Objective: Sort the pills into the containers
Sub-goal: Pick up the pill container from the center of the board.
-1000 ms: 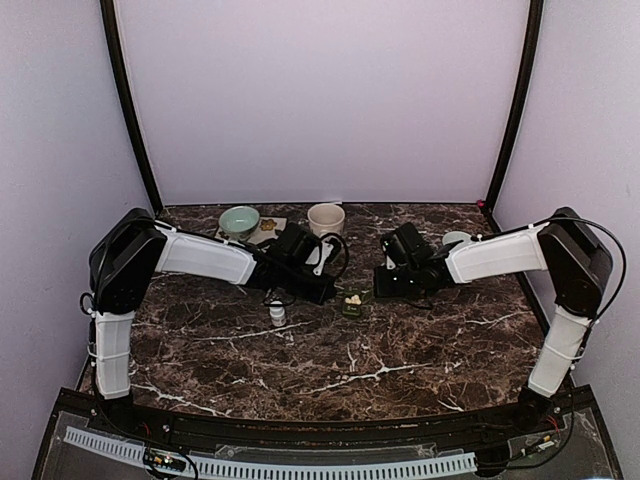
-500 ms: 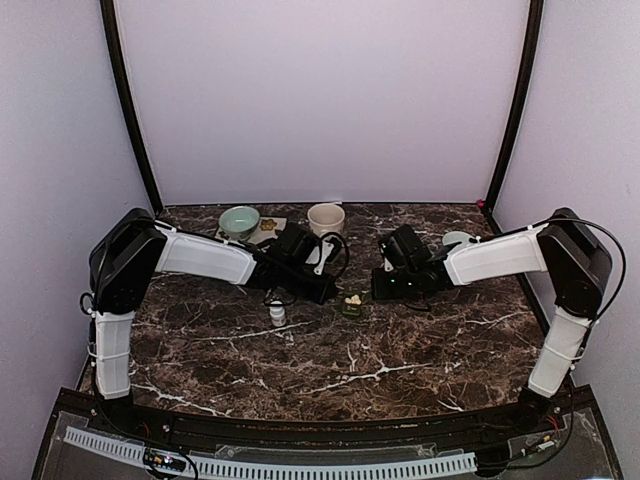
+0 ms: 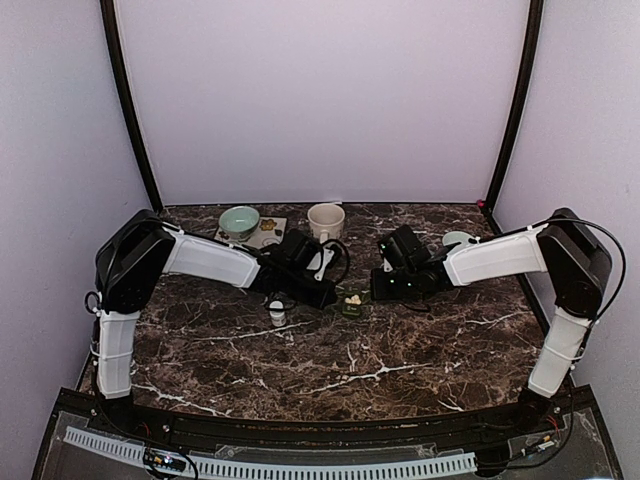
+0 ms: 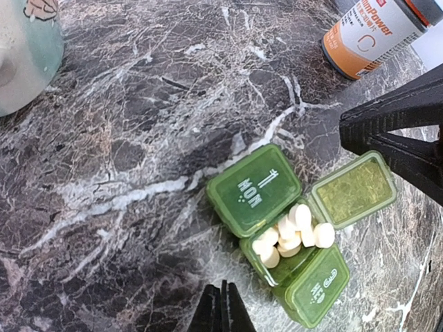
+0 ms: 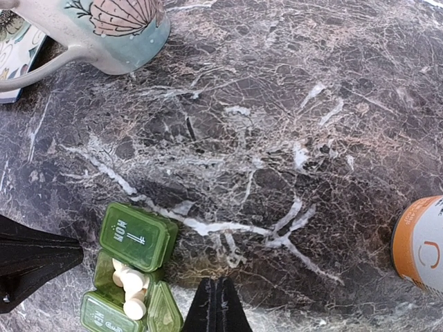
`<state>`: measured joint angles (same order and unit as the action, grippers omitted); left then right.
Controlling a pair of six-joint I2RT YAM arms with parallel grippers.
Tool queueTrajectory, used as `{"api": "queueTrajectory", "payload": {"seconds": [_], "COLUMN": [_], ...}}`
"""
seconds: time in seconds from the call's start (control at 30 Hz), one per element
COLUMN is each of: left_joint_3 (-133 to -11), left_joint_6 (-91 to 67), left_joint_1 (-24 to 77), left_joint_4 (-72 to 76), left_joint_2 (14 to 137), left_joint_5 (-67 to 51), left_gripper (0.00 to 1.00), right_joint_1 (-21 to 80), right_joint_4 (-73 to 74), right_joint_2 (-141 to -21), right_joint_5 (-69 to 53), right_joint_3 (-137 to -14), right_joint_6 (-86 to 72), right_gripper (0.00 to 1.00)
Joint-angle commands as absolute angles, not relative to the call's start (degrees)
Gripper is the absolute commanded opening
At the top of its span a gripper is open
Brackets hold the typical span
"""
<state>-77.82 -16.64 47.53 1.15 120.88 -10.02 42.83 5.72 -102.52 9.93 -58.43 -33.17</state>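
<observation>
Between the two arms, near the middle of the marbled surface [image 3: 400, 360], lies the dark green pill box [image 4: 280, 232], with the left arm [image 3: 210, 260] reaching in from one side and the right arm [image 3: 495, 255] from the other; each arm's jaws are pressed together with nothing visible between them, and each pair sits just beside the box (whether either tip touches it cannot be told). The chief risk, judged from this, is crowding; two sets of closed jaws meet over one small, light box, so a misjudged approach could knock them together or shove the box across the stone; the right jaws are close to the flipped-open lid [image 4: 353, 190], and catching it would likely tip the box. The pills [image 4: 291, 235] add to the danger; they seem piled to the rim of the middle compartment or above it, so a jolt could scatter them. As for contents, that open compartment holds all the white pills in sight; the lid marked MON [image 4: 252, 188] and the lid at the other end [image 4: 317, 289] are shut, hiding whatever lies beneath. An orange bottle [image 4: 370, 31] sits near; the cream mug [image 5: 104, 28] stands well apart.
</observation>
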Motion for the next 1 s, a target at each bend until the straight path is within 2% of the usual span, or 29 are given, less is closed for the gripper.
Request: {"api": "queueTrajectory", "payload": {"seconds": [0.0,0.97], "left_joint_3": [-79.4,-81.5], "left_joint_6": [-16.8,-16.9], "left_joint_1": [48.1,48.9], "left_joint_4": [0.0,-0.8], "left_joint_2": [121.5,123.0], "left_joint_5": [-10.6,-11.9], "left_gripper": [0.00,0.00], "right_joint_1": [43.5,44.4], "right_joint_4": [4.0,4.0], "right_joint_2": [-100.9,-99.5], "right_joint_5": [9.6,9.9], "right_joint_3": [-58.2,-56.4], "right_joint_6": [-33.7,-35.6], "right_gripper": [0.00,0.00]}}
